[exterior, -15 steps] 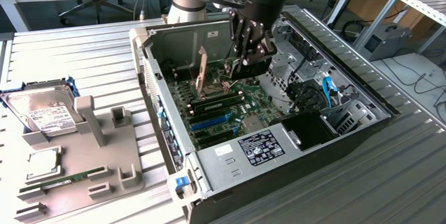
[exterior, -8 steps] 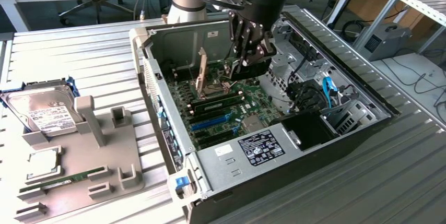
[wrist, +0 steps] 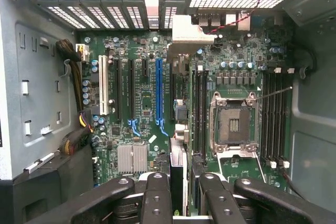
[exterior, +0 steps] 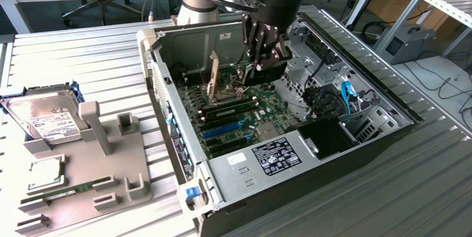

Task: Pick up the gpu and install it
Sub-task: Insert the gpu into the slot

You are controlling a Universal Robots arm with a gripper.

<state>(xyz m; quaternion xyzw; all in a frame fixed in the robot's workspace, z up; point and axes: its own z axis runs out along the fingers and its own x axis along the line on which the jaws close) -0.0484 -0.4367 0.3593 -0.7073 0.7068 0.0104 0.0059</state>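
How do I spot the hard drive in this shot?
Start at the open computer case and look to the exterior view's left for the grey parts tray. The hard drive lies at the tray's far corner. It is a big silver box with a white label, unlike the small square chip and narrow green memory stick nearer the camera.

Exterior high, oblique, wide; wrist close above, both sharing motherboard [exterior: 244,118] [wrist: 147,103]

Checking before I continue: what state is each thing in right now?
computer case: side open
tool: shut on the gpu
gpu: held edge-on inside the case, seating unclear
CPU socket: empty
hard drive: outside the case, on the holder
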